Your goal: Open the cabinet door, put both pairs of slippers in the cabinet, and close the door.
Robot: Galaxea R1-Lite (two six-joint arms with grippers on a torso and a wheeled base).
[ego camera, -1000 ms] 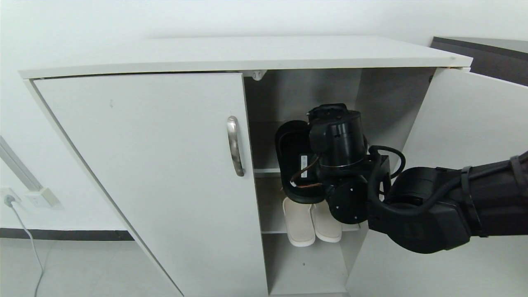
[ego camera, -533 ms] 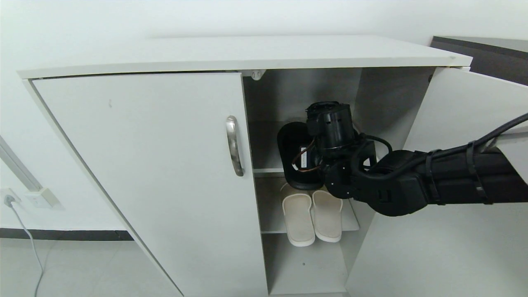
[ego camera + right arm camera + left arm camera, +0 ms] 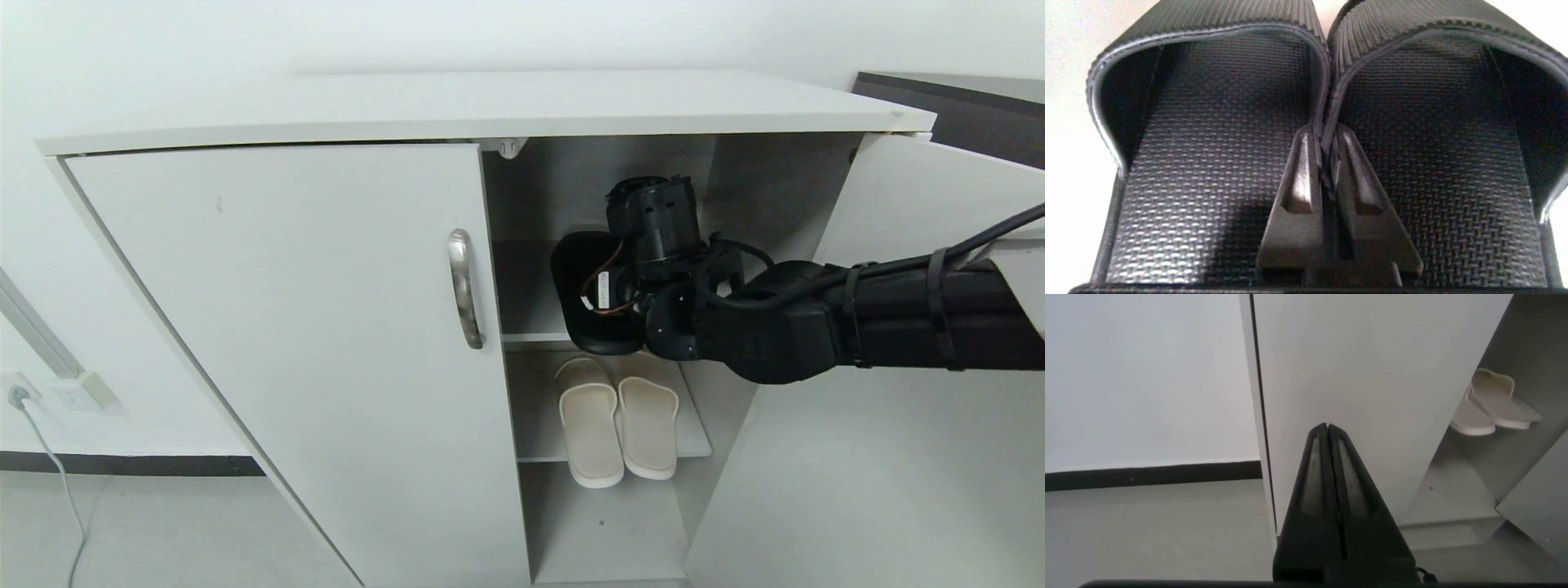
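Head view: black slippers (image 3: 581, 286) at white cabinet (image 3: 490, 102); grey floor (image 3: 163, 531).

No legible text or signs.

**Black slippers** (image 3: 1200, 163): one pair, side by side, inner edges touching.
- Insoles (image 3: 1437, 163): embossed with a fine diamond grid.
- Straps (image 3: 1233, 20): ribbed, arching over each footbed, with a stitched rim along the opening.

**Right pincer** (image 3: 1328, 155): black. Its fingers (image 3: 1298, 192) are pressed together over the meeting inner edges of the two straps, pinching both slippers at once.

**Background**: a plain pale surface (image 3: 1074, 33) past the outer side of the slippers.
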